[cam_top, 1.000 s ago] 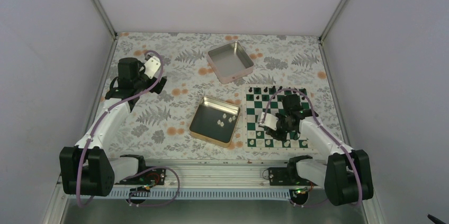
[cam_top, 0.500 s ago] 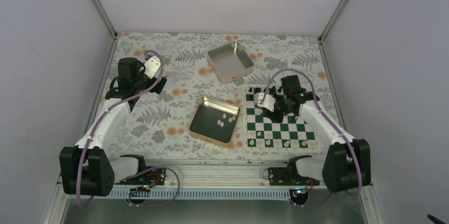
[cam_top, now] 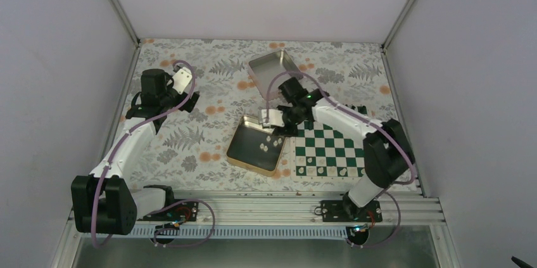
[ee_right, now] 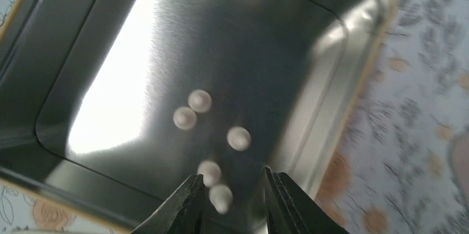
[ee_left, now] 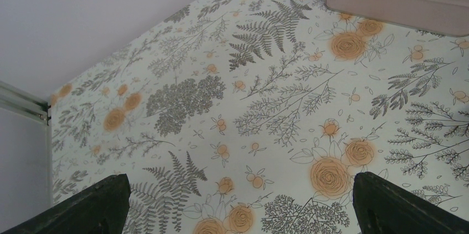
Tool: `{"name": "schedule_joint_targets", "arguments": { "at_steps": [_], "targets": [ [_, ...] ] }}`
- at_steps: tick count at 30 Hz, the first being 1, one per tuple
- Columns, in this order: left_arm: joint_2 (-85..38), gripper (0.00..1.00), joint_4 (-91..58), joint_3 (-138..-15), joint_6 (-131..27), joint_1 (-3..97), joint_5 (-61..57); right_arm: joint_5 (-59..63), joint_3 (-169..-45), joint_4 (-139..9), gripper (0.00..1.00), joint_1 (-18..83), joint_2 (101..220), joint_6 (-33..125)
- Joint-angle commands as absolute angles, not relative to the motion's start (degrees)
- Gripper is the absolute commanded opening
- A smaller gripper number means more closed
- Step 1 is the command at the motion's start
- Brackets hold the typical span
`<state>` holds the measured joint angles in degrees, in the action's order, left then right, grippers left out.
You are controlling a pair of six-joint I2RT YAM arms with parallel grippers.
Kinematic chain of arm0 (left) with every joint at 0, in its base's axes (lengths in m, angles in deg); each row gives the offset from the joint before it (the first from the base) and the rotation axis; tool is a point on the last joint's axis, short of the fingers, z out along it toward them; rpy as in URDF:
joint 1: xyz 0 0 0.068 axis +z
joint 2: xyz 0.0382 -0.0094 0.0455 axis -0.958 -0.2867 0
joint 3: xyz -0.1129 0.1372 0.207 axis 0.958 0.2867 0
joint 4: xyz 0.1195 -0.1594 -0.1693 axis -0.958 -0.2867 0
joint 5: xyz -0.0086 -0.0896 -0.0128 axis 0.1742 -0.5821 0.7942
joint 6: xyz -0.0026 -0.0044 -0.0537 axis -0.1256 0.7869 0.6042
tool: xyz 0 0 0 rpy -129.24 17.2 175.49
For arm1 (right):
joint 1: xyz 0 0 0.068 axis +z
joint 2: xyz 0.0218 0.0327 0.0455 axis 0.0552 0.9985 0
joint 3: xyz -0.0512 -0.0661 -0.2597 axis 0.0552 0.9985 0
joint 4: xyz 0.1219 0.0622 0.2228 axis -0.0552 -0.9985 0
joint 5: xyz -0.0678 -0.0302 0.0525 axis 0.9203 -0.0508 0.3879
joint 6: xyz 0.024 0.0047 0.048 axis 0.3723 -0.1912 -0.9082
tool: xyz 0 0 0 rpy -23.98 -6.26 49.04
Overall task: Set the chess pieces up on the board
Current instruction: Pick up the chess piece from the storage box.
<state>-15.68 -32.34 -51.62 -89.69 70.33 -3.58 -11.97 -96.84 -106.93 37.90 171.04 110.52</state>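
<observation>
The green and white board (cam_top: 332, 151) lies at the right, with white chess pieces (cam_top: 328, 170) along its near rows. Several more white pieces (cam_top: 269, 142) lie in the gold-rimmed tin (cam_top: 244, 157) to its left. In the right wrist view they show as pale blobs (ee_right: 199, 101) on the tin's steel floor (ee_right: 138, 51). My right gripper (cam_top: 274, 126) hangs over the tin's far right corner, open and empty (ee_right: 232, 181), with one piece (ee_right: 220, 197) between its fingertips below. My left gripper (cam_top: 183, 100) is open wide (ee_left: 238, 190) over bare cloth at the far left.
A second, empty pink-sided tin (cam_top: 266, 68) stands at the back centre, partly behind my right arm; its wall shows in the left wrist view (ee_left: 398, 1). The flowered cloth (cam_top: 202, 141) covers the table. Grey walls close in on three sides.
My right arm has swung left from the board's near rows, across its left edge, to above the gold-rimmed tin. The left arm has not moved.
</observation>
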Motion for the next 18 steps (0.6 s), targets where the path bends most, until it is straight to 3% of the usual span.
{"name": "schedule_joint_targets", "arguments": {
  "at_steps": [1,18],
  "targets": [
    [-14.6,1.0,-31.6,-51.1,-89.3,70.2,-3.4,-9.4,-99.0,-107.5,0.3,42.9,176.1,108.7],
    [-14.5,1.0,-31.4,-50.9,-89.2,70.2,-3.7,-5.9,-99.9,-102.6,0.29,49.3,183.7,105.6]
  ]
}}
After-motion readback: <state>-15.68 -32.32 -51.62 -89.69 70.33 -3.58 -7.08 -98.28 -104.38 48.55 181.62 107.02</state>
